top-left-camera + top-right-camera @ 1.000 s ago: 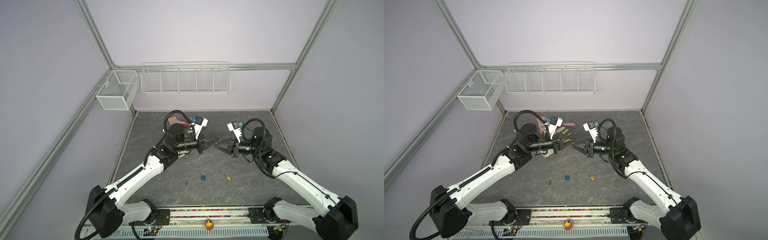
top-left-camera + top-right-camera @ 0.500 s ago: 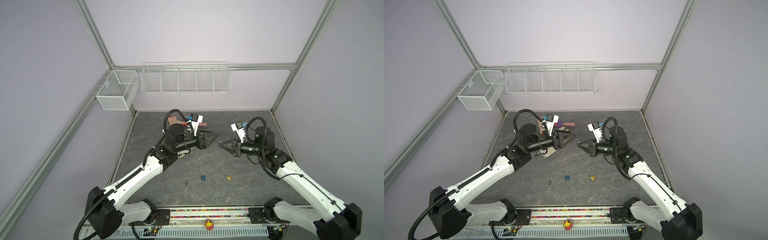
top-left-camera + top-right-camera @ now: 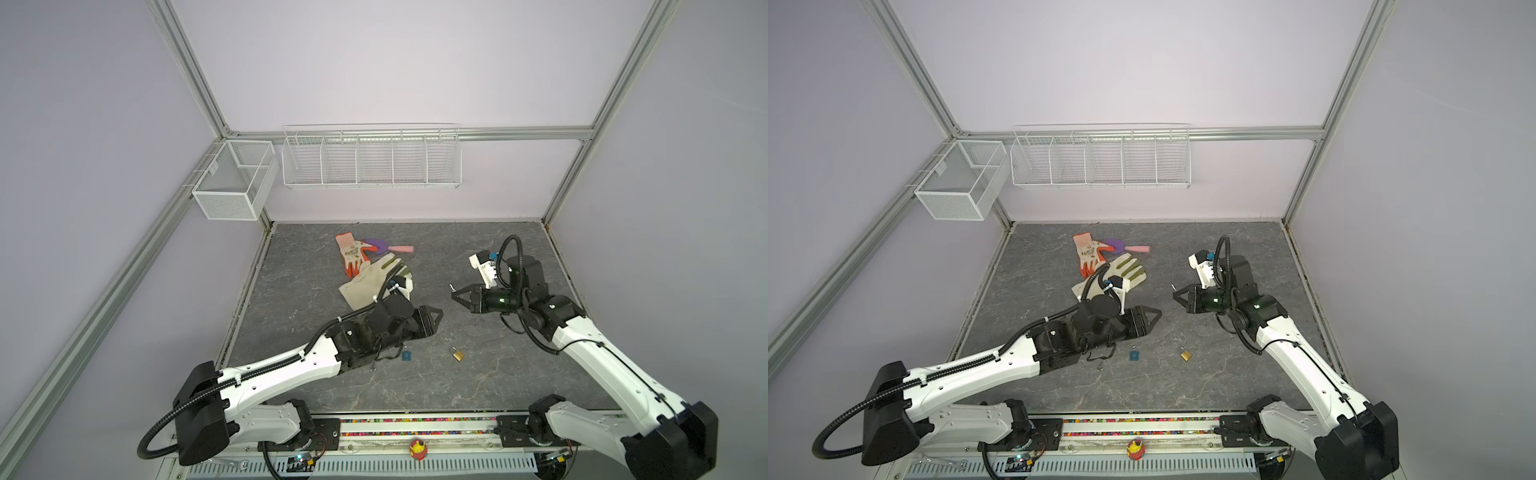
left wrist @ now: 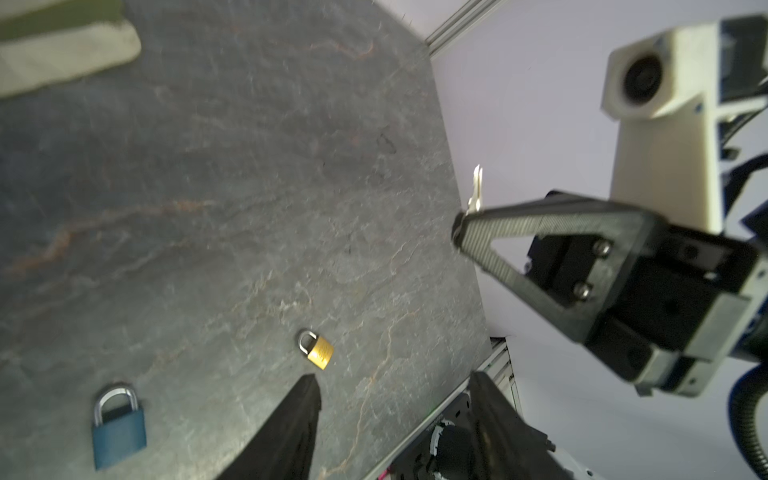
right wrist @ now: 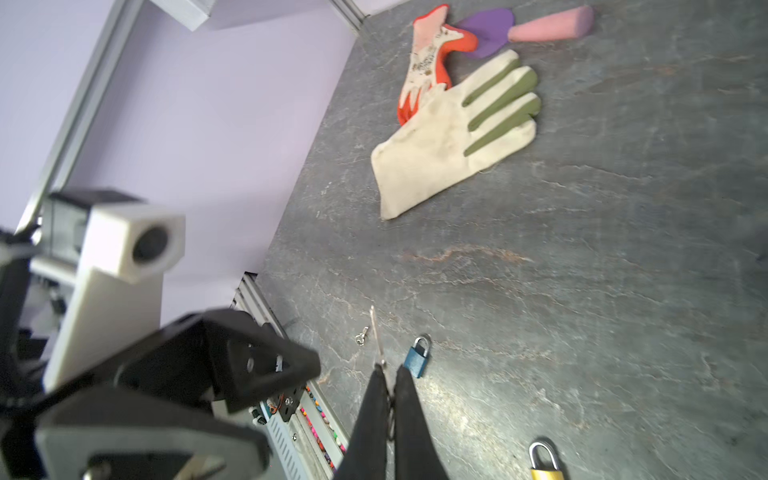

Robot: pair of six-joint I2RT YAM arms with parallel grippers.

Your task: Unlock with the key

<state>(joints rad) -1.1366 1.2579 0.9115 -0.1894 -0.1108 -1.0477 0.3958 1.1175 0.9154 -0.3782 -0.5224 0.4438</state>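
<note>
Your right gripper [image 3: 454, 294] is clamped on the key [image 4: 476, 189], pinching it by its head so that the blade sticks out past the fingertips; it holds the key in the air above the right half of the worktop [image 3: 478, 386], tips turned toward the middle. Your left gripper [image 4: 392, 380] hangs over the middle of the worktop, facing the right one with a clear gap between them, and its jaws stand partly apart with nothing between them. Nearer the front edge, about the middle, the blue padlock [image 3: 406, 355] lies flat with its shackle pushed in, and the brass padlock [image 3: 457, 354] lies to its right, apart from it, shackle in as well. A second small key [image 5: 362, 336] lies on the worktop just left of the blue padlock. Toward the back edge, left of the middle, the cream glove [image 3: 365, 282] with green fingers lies over the fingers of the orange glove [image 3: 351, 255], and a purple trowel [image 3: 388, 248] with a pink handle touches the orange glove's thumb side. In both top views your left wrist camera [image 3: 402, 286] covers part of the cream glove
</note>
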